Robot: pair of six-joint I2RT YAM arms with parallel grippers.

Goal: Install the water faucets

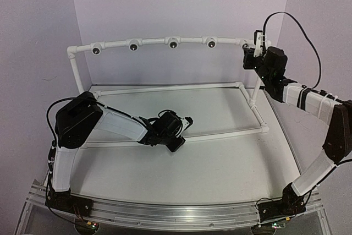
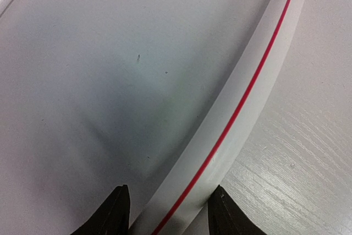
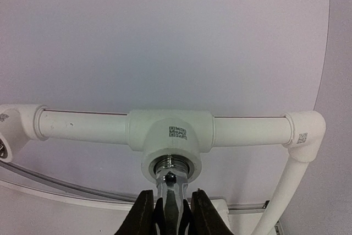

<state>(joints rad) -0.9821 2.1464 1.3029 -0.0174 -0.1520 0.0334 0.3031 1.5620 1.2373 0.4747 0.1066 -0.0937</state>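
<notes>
The white pipe frame point(image 1: 165, 87) is steadied by the left gripper point(image 2: 171, 191), whose jaws are partly closed around the red-striped base pipe point(image 2: 247, 86), a useful brace against twisting. At the top rail's rightmost tee fitting point(image 3: 170, 130), the right gripper point(image 3: 172, 193) pinches the water faucet point(image 3: 169, 179), its threads just entering the socket. Keep it square while turning, minding the corner elbow point(image 3: 305, 127) nearby and the wall point(image 3: 165, 26) behind; there is free room below.
</notes>
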